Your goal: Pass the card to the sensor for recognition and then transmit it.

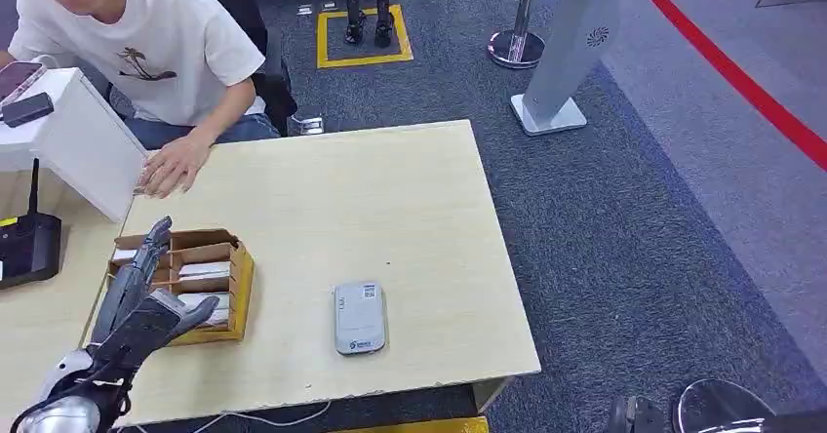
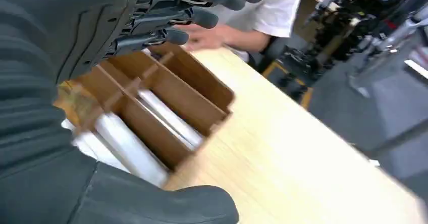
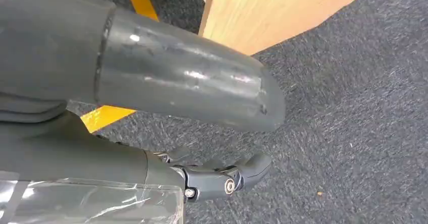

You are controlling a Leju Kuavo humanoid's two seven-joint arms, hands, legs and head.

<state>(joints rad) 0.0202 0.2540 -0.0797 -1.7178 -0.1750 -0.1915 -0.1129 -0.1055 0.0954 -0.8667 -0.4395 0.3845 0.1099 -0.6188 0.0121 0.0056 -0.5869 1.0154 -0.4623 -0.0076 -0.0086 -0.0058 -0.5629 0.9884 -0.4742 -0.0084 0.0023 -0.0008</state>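
The task looks barely begun. The left hand (image 1: 146,292) hovers over the near end of the cardboard box (image 1: 237,269) on the wooden table (image 1: 390,209), its fingers (image 2: 202,18) stretched out and spread, the thumb apart, holding nothing. White cards (image 2: 128,148) lie in the slots of the box; none is lifted out, so the card to be used is in its slot below the hand. The left wrist view is blurred, so I cannot tell whether a fingertip touches the box rim or hangs just above it.

The sensor (image 1: 359,317), a small grey device, lies flat on the table to the right of the box, a little apart from it, with nothing on it. A person in a white shirt (image 1: 166,43) sits at the far side, one hand (image 1: 174,168) resting on the table edge.

The right hand (image 3: 222,176) hangs beside the table over grey carpet, fingers loosely curled and holding nothing.

Everything is left to do: pick a card, bring it to the sensor, then hand it over
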